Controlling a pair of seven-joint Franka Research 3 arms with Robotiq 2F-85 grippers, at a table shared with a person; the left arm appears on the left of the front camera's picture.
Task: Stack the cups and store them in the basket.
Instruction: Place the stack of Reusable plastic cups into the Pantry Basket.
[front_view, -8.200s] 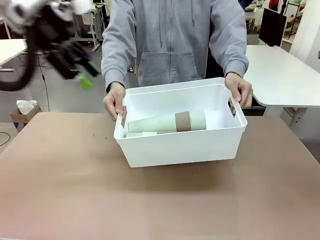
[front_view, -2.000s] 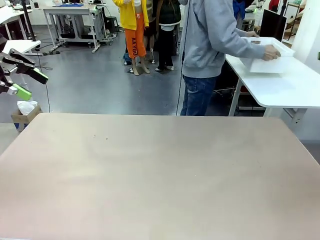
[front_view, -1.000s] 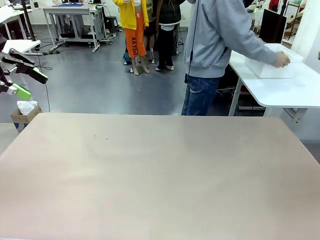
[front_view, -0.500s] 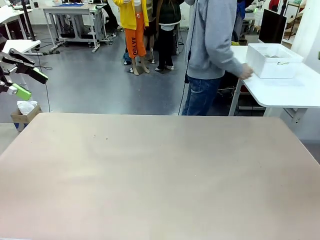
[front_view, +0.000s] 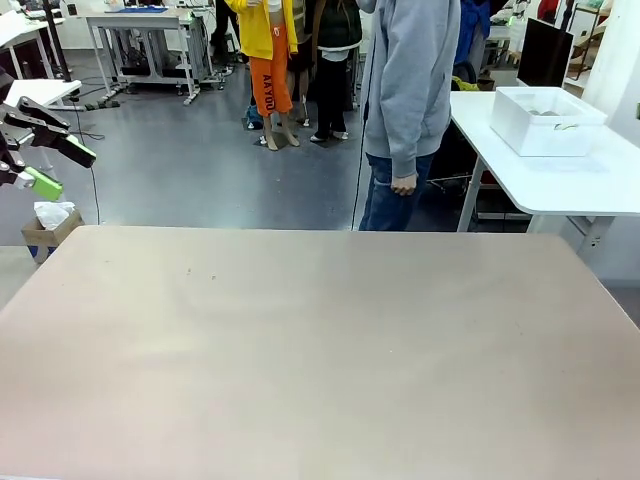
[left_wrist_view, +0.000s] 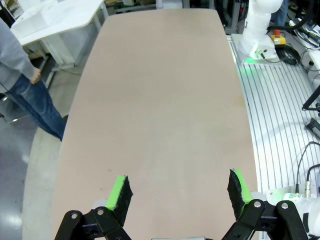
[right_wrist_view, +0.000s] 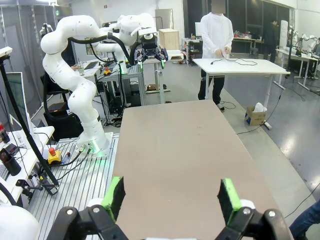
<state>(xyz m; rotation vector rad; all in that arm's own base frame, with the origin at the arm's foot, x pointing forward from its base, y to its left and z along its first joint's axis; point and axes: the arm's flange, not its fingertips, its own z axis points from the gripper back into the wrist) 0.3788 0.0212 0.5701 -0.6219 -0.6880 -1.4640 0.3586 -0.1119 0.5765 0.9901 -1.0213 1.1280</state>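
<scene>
The left gripper (front_view: 42, 152) is raised off the left edge of the brown table (front_view: 320, 340), jaws spread apart with nothing between the green pads (left_wrist_view: 119, 192); in the left wrist view the tabletop lies directly ahead of and below its fingers. The right gripper (right_wrist_view: 171, 195) is likewise released, its pads wide apart and holding nothing, with the tabletop stretching away in front of it and the left arm (right_wrist_view: 75, 60) at the far end of the table. The basket (front_view: 546, 120) stands on a white side table (front_view: 560, 170), well apart from both grippers, beyond the far right corner of the brown table. Its contents cannot be made out. A person in a grey hoodie (front_view: 410, 80) stands between the brown table and the side table, one hand (front_view: 404, 184) hanging down. A small cardboard box (front_view: 45, 228) sits on the floor below the left gripper.
</scene>
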